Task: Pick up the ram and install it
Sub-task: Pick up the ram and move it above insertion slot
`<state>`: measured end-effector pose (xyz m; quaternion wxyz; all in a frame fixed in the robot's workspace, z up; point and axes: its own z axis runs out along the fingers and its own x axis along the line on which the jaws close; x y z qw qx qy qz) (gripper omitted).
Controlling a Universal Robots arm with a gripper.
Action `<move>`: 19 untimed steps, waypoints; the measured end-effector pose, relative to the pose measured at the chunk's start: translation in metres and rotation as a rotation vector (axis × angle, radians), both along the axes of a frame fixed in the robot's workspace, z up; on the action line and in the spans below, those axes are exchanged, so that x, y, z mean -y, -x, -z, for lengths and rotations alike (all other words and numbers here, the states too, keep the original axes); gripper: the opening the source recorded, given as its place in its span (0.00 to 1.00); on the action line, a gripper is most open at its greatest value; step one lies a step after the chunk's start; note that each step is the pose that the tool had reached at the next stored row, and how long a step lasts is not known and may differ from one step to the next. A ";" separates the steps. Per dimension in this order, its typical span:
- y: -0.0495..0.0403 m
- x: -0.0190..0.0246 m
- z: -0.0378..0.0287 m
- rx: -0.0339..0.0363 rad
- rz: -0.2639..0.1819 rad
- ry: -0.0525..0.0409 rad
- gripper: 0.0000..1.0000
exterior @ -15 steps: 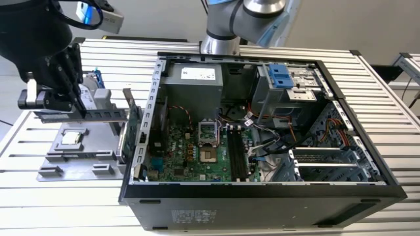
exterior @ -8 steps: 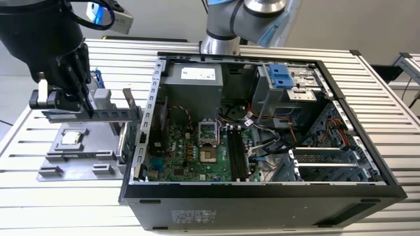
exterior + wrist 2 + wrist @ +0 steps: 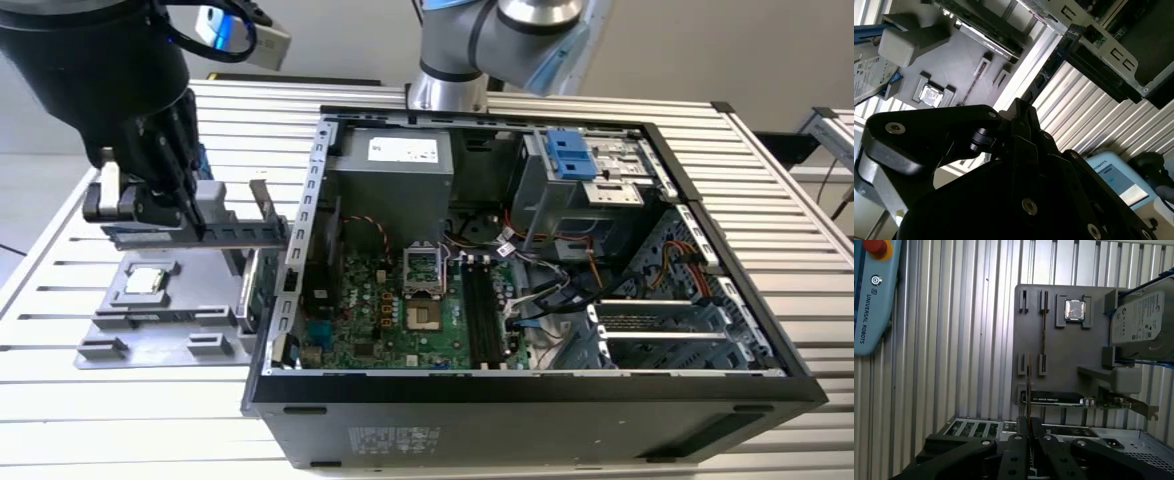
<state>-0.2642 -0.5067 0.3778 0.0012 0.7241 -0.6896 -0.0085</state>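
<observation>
Plainly, we see the black, angular metal gripper (image 3: 1029,426) pinching the ram (image 3: 1029,385), a thin flat stick that reads edge-on as a narrow line between its closed-in fingers in the first wrist view. It is held above a matte grey plastic tray (image 3: 1064,350) with raised slotted brackets. The tray lies on a ribbed aluminium table (image 3: 801,200), at the exterior view's left of an open black metal computer case (image 3: 534,400). On the tray we find a second slim memory stick (image 3: 1043,330) standing in its slots, a square silvery processor chip (image 3: 1074,310), a smooth silver hard drive (image 3: 1139,322) and a green circuit card (image 3: 1074,400) with a metal bracket, nearest the case.
</observation>
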 end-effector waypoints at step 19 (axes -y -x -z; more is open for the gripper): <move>-0.0293 0.0000 0.0001 -0.0021 0.006 -0.0001 0.00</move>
